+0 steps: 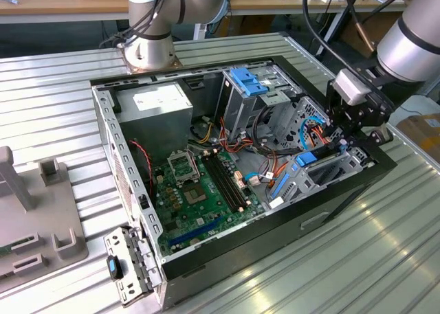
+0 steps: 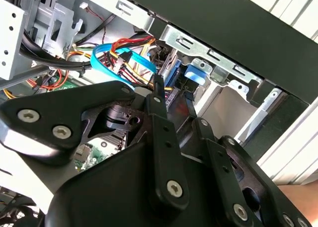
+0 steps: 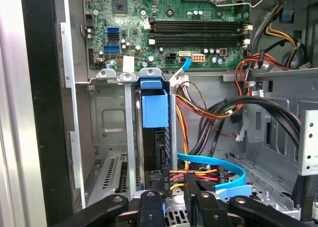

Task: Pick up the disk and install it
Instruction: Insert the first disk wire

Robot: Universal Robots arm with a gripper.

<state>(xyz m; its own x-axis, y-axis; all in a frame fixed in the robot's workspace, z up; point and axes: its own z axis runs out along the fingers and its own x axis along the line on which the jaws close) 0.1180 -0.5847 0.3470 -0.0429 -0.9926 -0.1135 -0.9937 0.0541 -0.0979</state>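
The open computer case (image 1: 130, 211) lay on the table (image 1: 385, 259). The disk (image 3: 153, 137) stood edgewise in its metal bay (image 3: 112, 132). The claw (image 3: 174, 197) hovered just beside it, nearly closed, gripping nothing. The disk looked stiff, fairly heavy and shock-sensitive; its blue carrier seemed the safest hold.

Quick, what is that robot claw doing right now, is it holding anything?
Gripper: down at the drive bay of the computer case, by the disk; whether it is open or shut cannot be told.
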